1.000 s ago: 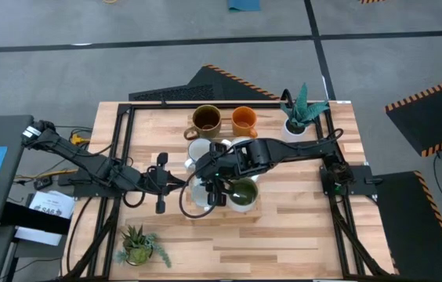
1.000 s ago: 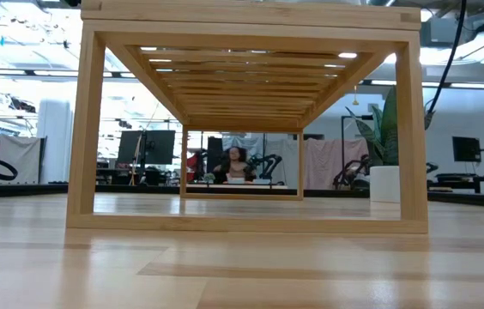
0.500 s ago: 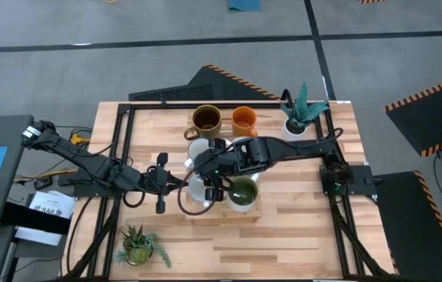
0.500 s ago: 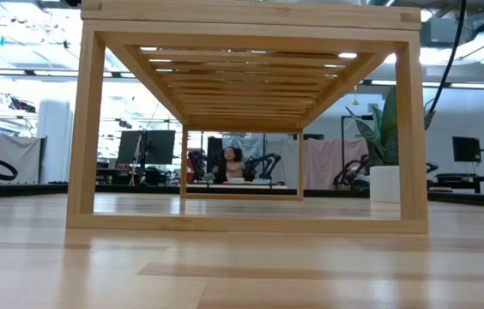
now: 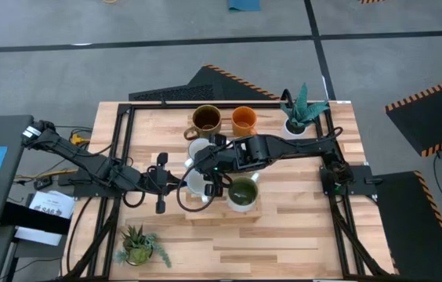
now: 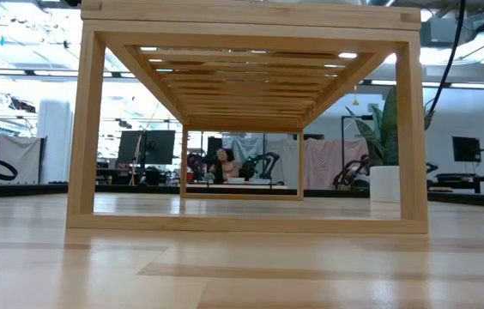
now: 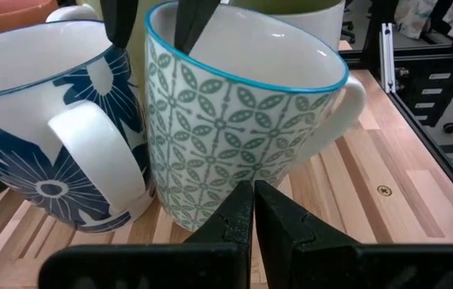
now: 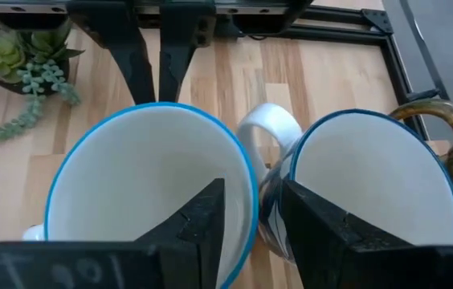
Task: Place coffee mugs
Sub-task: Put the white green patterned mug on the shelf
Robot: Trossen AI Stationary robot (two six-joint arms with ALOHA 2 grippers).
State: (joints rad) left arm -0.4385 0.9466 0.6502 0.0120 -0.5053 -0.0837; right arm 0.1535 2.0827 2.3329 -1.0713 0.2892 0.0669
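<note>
A white mug with a green leaf pattern and a blue rim (image 7: pixel 234 120) stands at the near left of the mug group on a wooden slatted stand (image 5: pixel 221 213); it also shows in the high view (image 5: pixel 193 186). My right gripper (image 8: pixel 255 221) is part open at its rim from above. A blue-flowered white mug (image 7: pixel 42 128) stands close beside it. My left gripper (image 7: pixel 253 210) is shut, its tips just short of the patterned mug's lower wall. The brown mug (image 5: pixel 206 119), the orange mug (image 5: pixel 244 120), the olive green mug (image 5: pixel 242 194) and another white mug (image 5: pixel 242 144) stand nearby. My right gripper straddles the patterned mug's wall at the rim (image 8: pixel 246 189) on the side next to the blue-flowered mug, one finger (image 8: pixel 202 221) inside the mug and one (image 8: pixel 315 229) outside. The fingers point down from above. The mug is upright; it is not lifted.
A potted plant in a white pot (image 5: pixel 299 113) stands at the far right of the table. A small succulent (image 5: pixel 137 244) stands near the near left corner. A black frame (image 5: pixel 123 149) runs along the table's edges. The low view shows the wooden stand (image 6: pixel 251 129) and the potted plant.
My right gripper has gone a little toward the table's left and far edges, and the patterned mug has stayed upright.
</note>
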